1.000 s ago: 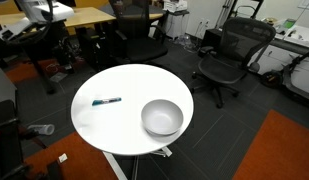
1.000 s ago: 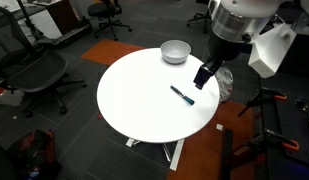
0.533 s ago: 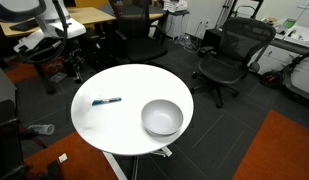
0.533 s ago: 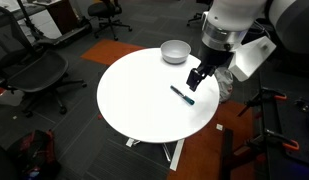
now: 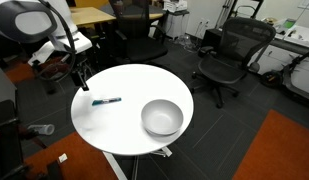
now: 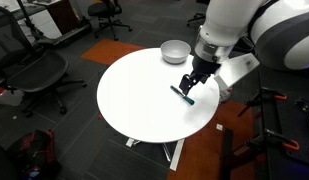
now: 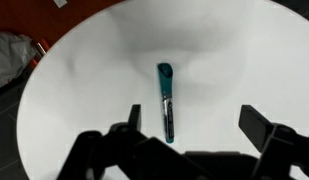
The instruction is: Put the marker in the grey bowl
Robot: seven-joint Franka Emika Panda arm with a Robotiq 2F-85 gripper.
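Note:
The marker is a short blue-teal stick lying flat on the round white table; it also shows in the other exterior view and in the wrist view. My gripper hangs open well above it, clear of the table; in the wrist view the marker lies between the spread fingers, nearer one finger. In an exterior view the gripper sits at the table's edge. The grey bowl stands empty on the table, well apart from the marker, and shows in the other exterior view too.
Black office chairs and desks stand around the table. Another chair stands beside the table. An orange-red carpet patch lies on the dark floor.
My gripper has come down and in toward the marker, but is still well above it. The marker and bowl have not moved.

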